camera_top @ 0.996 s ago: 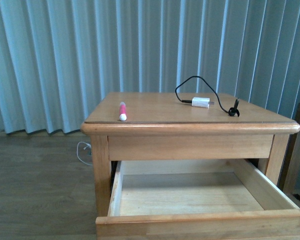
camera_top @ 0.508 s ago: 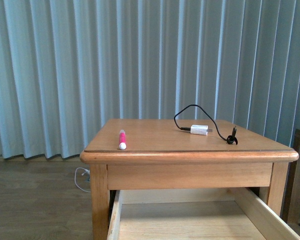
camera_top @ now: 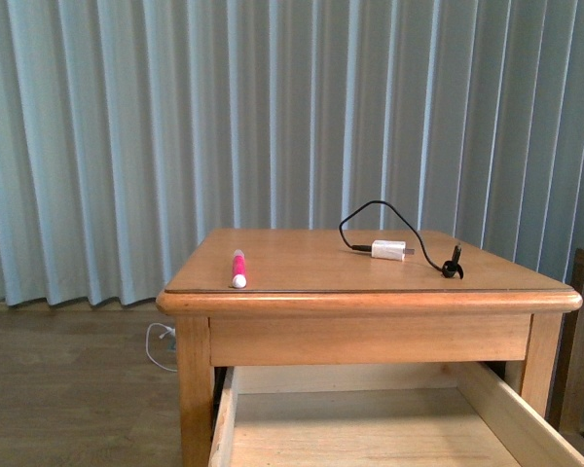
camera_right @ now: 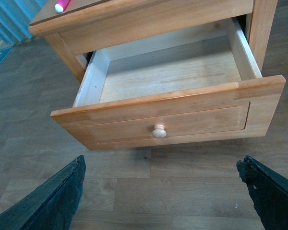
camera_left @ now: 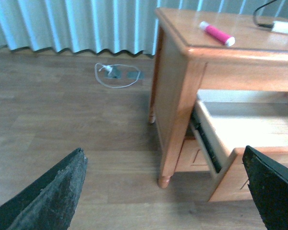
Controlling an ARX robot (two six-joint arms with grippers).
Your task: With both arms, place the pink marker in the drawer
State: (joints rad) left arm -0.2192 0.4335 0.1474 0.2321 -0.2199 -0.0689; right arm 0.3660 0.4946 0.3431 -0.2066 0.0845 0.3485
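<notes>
Our left hand stands wide, its two black toothed fingers far apart and holding nothing. Our right hand is spread just as wide, and it too grips nothing. In front of the right hand the light-wood drawer is pulled out, its recessed-panel front carrying one round wooden knob. Inside it we see only a pale wood floor and side walls. The drawer hangs open under the top of the light-wood table.

The short, bright pink marker lies flat on the table top near the front left corner, white end toward us. It is outside the drawer and well apart from both hands. Toward the back right of the top, a small white charger plug lies with its black cable looping behind it. Pale blue-grey pleated curtains hang behind the table, and a white cord lies coiled on the wooden floor beside it.
</notes>
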